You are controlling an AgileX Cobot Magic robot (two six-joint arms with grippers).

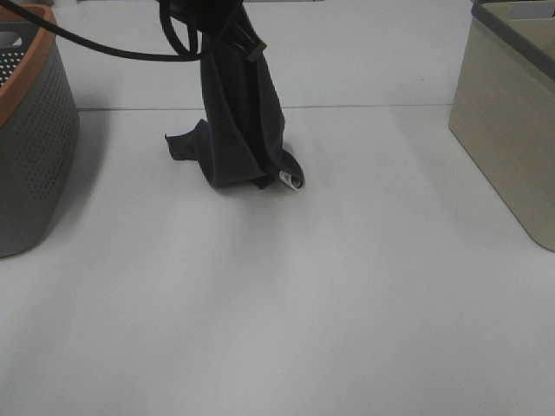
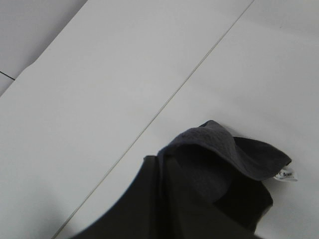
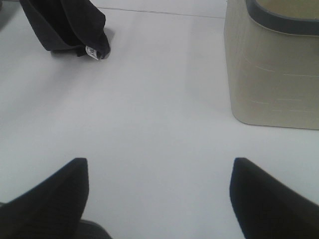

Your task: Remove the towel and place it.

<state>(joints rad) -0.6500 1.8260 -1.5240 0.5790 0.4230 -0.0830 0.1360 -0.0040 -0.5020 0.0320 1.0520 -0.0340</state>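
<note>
The dark grey towel (image 1: 238, 121) hangs from my left gripper (image 1: 212, 10) at the top edge of the exterior view. Its lower end rests bunched on the white table, with a small white label (image 1: 286, 179) at its right side. The left gripper is shut on the towel's top; its fingers are mostly out of frame there. In the left wrist view the towel (image 2: 219, 164) is at the lower right, behind the shut fingers. The towel also shows in the right wrist view (image 3: 65, 25). My right gripper (image 3: 159, 199) is open and empty, high over the table, well apart from the towel.
A grey perforated basket with an orange rim (image 1: 35, 147) stands at the left edge. A beige bin with a grey rim (image 1: 507, 130) stands at the right, also in the right wrist view (image 3: 271, 74). Black cables (image 1: 113, 48) run from the left arm.
</note>
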